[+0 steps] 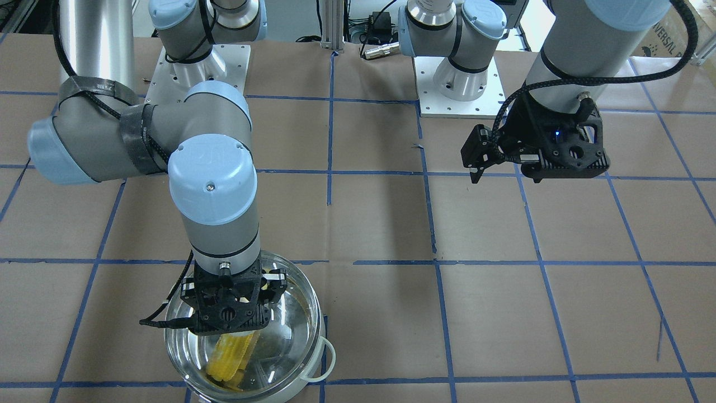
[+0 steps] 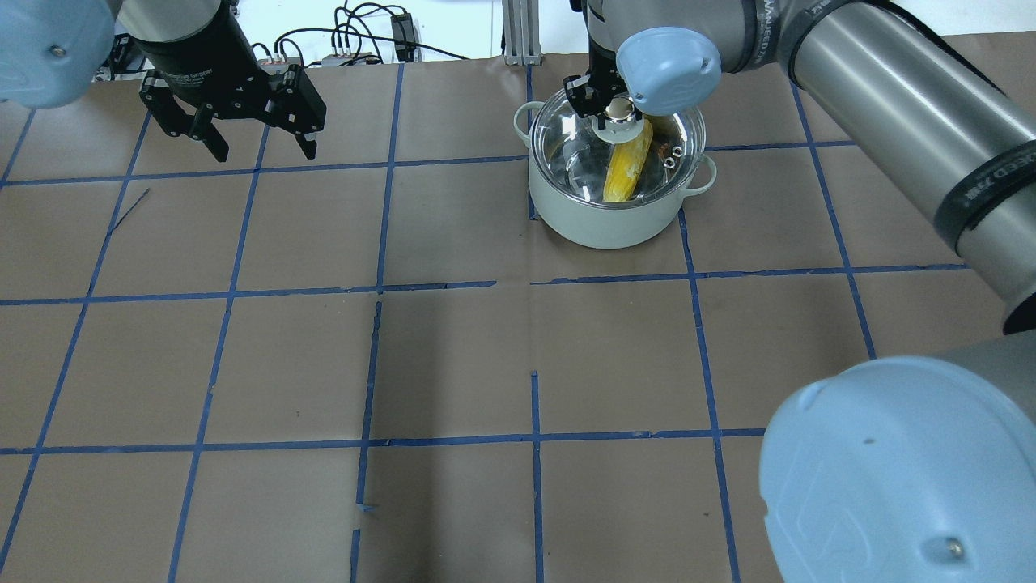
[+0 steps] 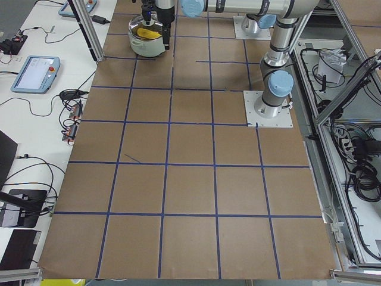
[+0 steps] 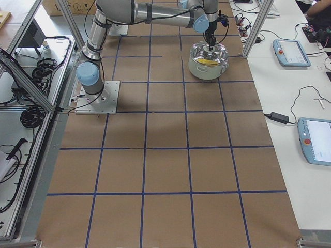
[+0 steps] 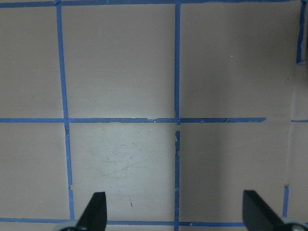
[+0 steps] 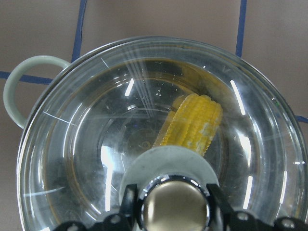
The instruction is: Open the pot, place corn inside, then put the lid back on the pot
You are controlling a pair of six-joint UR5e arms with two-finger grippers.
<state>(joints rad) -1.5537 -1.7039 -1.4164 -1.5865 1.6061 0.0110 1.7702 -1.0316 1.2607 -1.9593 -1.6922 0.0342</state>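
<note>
The pot (image 2: 607, 227), pale grey-green outside, stands just right of centre near the far edge of the table in the overhead view. The clear glass lid (image 2: 579, 162) sits on its rim. The yellow corn (image 2: 627, 166) lies inside, seen through the glass, and shows in the right wrist view (image 6: 192, 125) too. My right gripper (image 2: 619, 113) is over the lid's centre, its fingers shut on either side of the shiny knob (image 6: 175, 209). My left gripper (image 2: 263, 150) is open and empty, held above bare table at the far left; its fingertips (image 5: 96, 207) frame brown paper.
Brown paper with blue tape grid lines covers the table (image 2: 453, 364). The pot's loop handles (image 6: 14, 86) stick out at the sides. The right arm's elbow (image 2: 890, 478) hangs large over the near right. Operator tables with tablets (image 4: 289, 51) run along the far edge.
</note>
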